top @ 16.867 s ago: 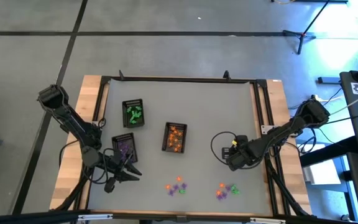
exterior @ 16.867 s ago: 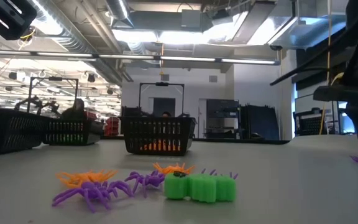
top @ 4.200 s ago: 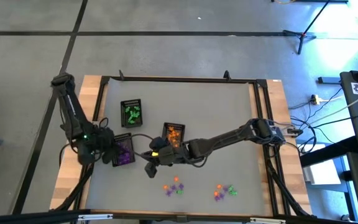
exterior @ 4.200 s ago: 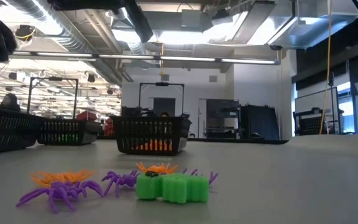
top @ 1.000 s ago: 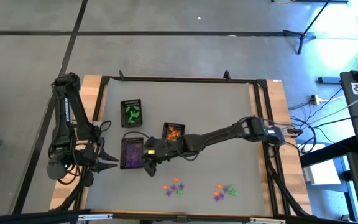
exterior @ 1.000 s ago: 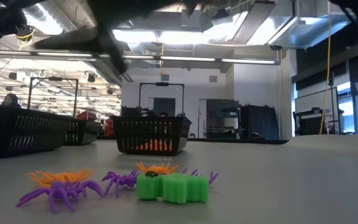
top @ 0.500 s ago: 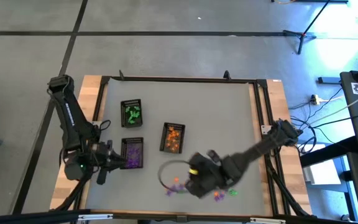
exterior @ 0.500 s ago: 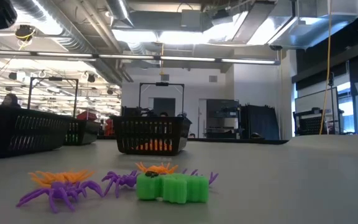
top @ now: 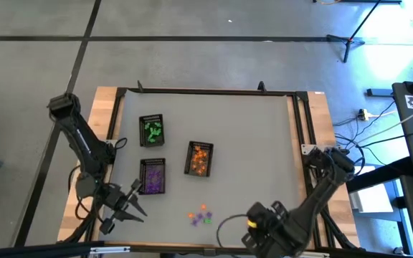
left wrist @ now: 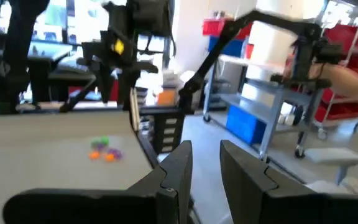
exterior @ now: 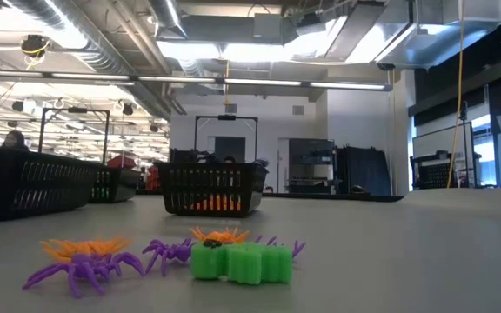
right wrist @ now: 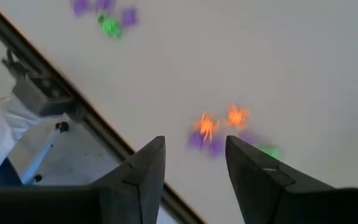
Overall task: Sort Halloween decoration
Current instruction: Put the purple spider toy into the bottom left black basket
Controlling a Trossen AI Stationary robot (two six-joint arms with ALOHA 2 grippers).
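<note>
Since a second ago my right arm has pulled off the purple tray and swung to the near right edge of the table, and my left gripper (top: pixel 120 208) has slid nearer, to the near left corner. My right gripper (right wrist: pixel 194 163) hangs over the near edge with its fingers (right wrist: pixel 145 168) parted by a narrow gap, holding nothing; below it lie blurred orange, purple and green trinkets (right wrist: pixel 225 134). My left fingers (left wrist: pixel 174 168) stand a little apart too, empty, pointing right across the table (top: pixel 264 143).

Two small clusters of the Halloween decoration (top: pixel 201 214) lie on the bare mat near the front edge, one centre-left, one under my right arm; the low view shows purple and orange spiders beside a green piece (exterior: pixel 242 261). Farther back stand three black trays: green tray (top: pixel 152 131) far left, purple tray (top: pixel 153 176) nearer, orange tray (top: pixel 200 158) to its right.
</note>
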